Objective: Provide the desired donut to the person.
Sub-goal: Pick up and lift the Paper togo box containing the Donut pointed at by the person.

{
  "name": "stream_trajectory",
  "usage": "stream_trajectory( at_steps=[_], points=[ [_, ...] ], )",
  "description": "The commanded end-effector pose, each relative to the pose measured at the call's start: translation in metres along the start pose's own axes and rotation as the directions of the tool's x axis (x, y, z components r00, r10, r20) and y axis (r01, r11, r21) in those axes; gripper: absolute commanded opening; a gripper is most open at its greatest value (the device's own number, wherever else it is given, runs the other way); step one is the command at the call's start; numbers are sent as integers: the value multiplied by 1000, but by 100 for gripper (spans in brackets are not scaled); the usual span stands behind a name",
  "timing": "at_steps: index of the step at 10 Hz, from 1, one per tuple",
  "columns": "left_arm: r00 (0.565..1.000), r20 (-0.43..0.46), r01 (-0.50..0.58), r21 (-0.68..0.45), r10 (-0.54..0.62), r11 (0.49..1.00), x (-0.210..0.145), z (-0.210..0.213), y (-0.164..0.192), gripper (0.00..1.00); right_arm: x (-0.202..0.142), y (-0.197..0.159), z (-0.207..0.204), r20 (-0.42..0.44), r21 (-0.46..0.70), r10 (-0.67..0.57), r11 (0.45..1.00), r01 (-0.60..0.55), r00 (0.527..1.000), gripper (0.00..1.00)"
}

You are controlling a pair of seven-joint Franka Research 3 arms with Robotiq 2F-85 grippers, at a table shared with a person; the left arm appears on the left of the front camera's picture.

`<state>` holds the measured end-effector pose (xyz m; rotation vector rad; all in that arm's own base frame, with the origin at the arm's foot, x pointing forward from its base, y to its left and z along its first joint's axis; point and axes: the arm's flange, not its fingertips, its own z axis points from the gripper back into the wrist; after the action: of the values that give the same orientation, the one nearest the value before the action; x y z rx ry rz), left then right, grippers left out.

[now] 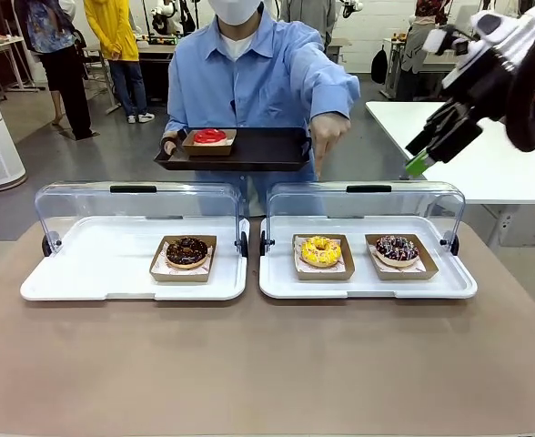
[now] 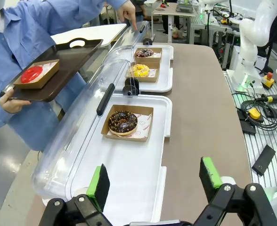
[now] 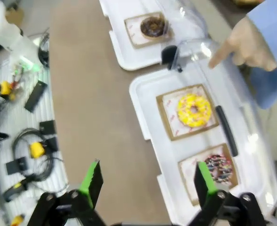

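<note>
The person (image 1: pixel 249 73) in a light blue shirt stands at the far side, holding a black tray (image 1: pixel 236 150) with a red donut (image 1: pixel 209 137) and pointing a finger (image 1: pixel 320 166) down at the yellow donut (image 1: pixel 321 251). That yellow donut (image 3: pixel 193 110) sits in a paper tray in the right white case beside a sprinkled chocolate donut (image 1: pixel 397 248). A chocolate donut (image 1: pixel 186 252) lies in the left case. My right gripper (image 1: pixel 429 146) hangs open, high above the right case. My left gripper (image 2: pixel 152 181) is open off to the left of the left case.
Both cases (image 1: pixel 67 273) have clear lids (image 1: pixel 136 196) swung open toward the person. Brown table (image 1: pixel 267 364) lies bare in front of the cases. A white table (image 1: pixel 495 164) stands at the right; cables and boxes (image 2: pixel 261 113) lie on a ribbed metal platform beside the table.
</note>
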<state>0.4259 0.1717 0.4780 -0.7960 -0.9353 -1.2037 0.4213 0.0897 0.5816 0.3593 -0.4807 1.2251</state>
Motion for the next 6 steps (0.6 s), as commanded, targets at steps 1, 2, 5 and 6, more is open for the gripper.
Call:
stream_trajectory(
  at_steps=[1, 2, 5, 6],
  points=[
    [1000, -3, -5, 16, 5, 1000, 0, 0, 0, 100, 15, 0, -26, -131, -58, 2, 998, -10, 991, 100],
    [1000, -3, -5, 16, 5, 1000, 0, 0, 0, 100, 21, 3, -39, -167, -66, 19, 997, -30, 986, 100],
    [1000, -3, -5, 16, 5, 1000, 0, 0, 0, 100, 26, 9, -71, -238, -83, 59, 993, -81, 970, 100],
    [1000, -3, -5, 16, 5, 1000, 0, 0, 0, 100, 26, 7, -76, -244, -76, 61, 994, -82, 968, 100]
  ],
)
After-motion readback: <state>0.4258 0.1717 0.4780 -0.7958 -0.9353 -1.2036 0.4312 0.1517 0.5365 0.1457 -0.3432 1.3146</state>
